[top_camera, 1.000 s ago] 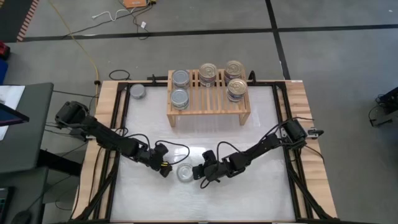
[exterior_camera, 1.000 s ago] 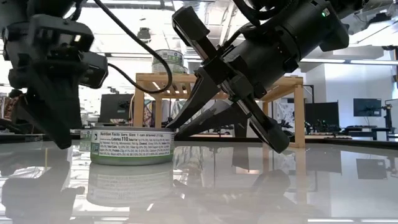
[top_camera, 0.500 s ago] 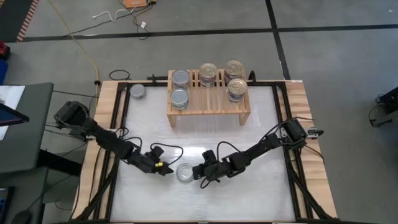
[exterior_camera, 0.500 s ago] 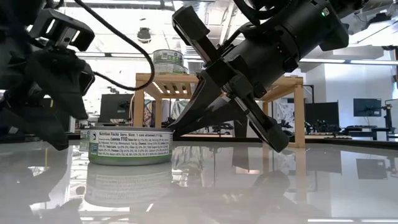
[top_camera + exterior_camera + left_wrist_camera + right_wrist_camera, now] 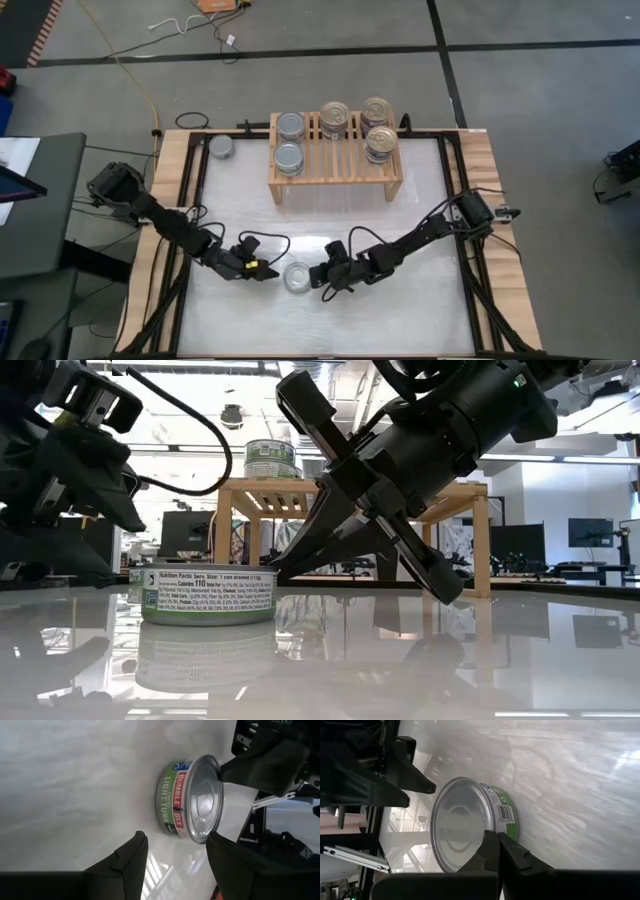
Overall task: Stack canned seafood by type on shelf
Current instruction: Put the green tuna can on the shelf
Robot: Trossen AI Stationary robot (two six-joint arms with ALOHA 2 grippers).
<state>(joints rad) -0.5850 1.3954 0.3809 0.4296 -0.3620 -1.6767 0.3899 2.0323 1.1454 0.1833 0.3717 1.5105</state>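
The high view shows a white counter with a wooden shelf near its far edge. On the shelf sit two tins with plain grey tops on one side, one behind the other, and three tins with gold tops on the middle and the other side. One more grey tin sits on the counter just beside the shelf, near the far left corner. A tuna tin with a plain silver top stands flat on the counter near the front, well apart from the shelf. The left gripper is low on the counter just to the left of this tin, and its two fingers are spread wide with nothing between them. In the left wrist view the tuna tin lies ahead of the spread fingers and not between them. The right gripper is just on the right of the same tin. In the right wrist view its fingers are pressed close together, with the tips right at the side of the tin, and they hold nothing. The low view shows the tin flat on the shiny counter, with the dark arms on both sides of it
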